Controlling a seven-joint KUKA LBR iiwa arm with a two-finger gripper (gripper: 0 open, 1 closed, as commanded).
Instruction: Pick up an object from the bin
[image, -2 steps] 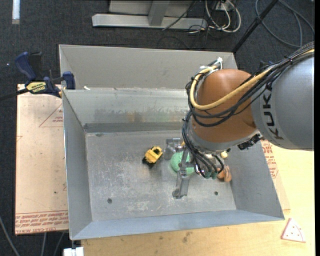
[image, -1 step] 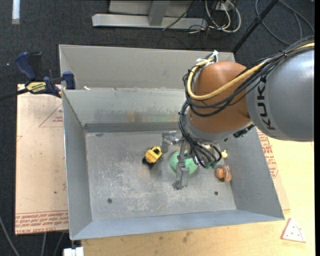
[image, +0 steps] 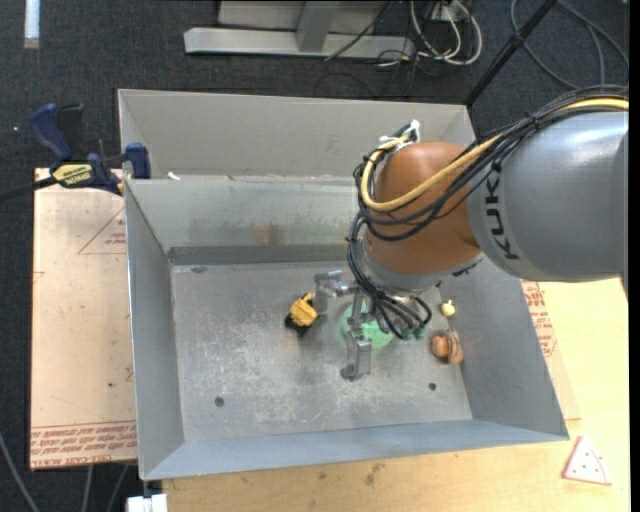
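1. The gripper (image: 354, 352) is low in the bin, its grey metal tip at or very near the floor a little right of the middle. Whether it is released or clenched cannot be told, as the wrist above hides most of it.
2. A green object (image: 371, 331) lies just beside the tip and partly beneath the wrist. It is the thing nearest the gripper, but only a small flat-looking patch of it shows and its kind cannot be made out. Nothing can be seen gripped.
3. To the left of the gripper, near but apart, lies a small yellow and black object (image: 301, 313) on the bare floor.
4. To the right, well clear of the tip, a brown rounded object (image: 447, 346) rests on the floor. A small pale object (image: 447, 309) sits just behind it, closer to the right wall.
5. Above the gripper is the rounded orange cover (image: 420, 210) on the wrist, with yellow and black cables (image: 378, 190) looped across it and more dark cable hanging below it.
6. The thick grey arm (image: 570, 200) comes in from the right, passing over the bin's right wall.
7. The grey metal bin (image: 250, 400) has sloped walls and a scuffed floor.
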